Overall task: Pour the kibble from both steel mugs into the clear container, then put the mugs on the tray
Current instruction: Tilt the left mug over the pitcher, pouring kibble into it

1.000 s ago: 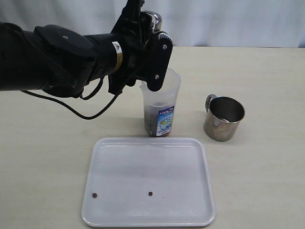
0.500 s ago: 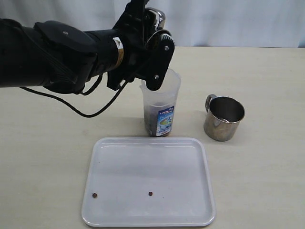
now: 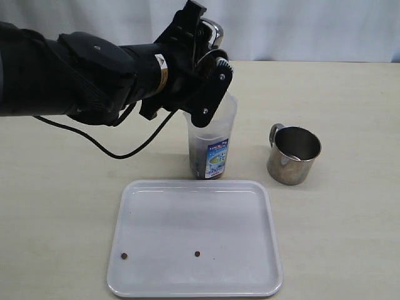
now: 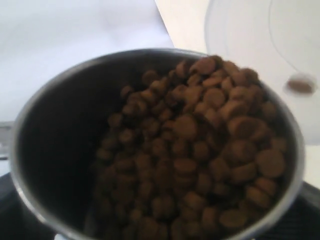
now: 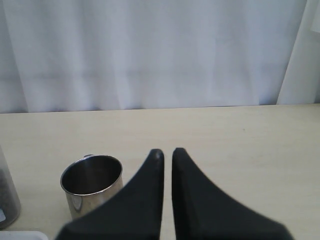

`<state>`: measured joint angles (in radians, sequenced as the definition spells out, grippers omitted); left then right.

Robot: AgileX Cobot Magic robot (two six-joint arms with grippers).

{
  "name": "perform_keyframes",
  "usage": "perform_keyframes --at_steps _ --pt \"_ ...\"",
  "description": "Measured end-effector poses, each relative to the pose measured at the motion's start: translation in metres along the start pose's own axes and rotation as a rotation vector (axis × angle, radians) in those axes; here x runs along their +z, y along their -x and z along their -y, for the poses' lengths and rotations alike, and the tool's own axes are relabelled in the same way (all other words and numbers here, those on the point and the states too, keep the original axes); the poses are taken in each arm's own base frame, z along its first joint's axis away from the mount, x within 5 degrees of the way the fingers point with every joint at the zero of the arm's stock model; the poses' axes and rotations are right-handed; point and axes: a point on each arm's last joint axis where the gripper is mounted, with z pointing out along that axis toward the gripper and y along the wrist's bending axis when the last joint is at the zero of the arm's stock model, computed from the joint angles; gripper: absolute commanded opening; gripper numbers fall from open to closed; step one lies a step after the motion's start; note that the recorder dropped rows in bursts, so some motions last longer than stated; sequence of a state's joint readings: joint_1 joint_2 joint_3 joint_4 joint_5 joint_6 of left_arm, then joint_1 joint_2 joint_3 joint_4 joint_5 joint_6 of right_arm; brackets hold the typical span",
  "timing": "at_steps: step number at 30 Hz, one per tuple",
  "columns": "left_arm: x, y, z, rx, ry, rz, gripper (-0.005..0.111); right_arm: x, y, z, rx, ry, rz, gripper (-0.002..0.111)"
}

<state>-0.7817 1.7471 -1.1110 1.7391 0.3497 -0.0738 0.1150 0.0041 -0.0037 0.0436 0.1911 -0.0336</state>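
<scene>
Overhanging clear container [image 3: 212, 147] rim: steel mug [image 3: 210, 27]

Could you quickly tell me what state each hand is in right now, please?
Left hand: closed on a steel mug that holds kibble.
Right hand: closed, holding nothing.

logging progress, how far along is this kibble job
Done: the free mug looks empty, and the clear container holds some kibble. In hand: the left gripper holds the second mug tipped over it, kibble heaped inside. Left: finish pouring, then both mugs onto the tray, where two stray pellets lie.
</scene>
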Motion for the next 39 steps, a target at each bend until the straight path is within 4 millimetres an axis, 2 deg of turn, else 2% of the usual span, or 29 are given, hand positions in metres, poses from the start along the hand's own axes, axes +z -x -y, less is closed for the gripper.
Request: perform_keyframes --at_steps 39 --pt "0.0025 -0.0002 0.0024 0.13 -0.007 -0.014 0.0 0.0 -0.0002 0.0 0.0 0.0 -0.002 0.005"
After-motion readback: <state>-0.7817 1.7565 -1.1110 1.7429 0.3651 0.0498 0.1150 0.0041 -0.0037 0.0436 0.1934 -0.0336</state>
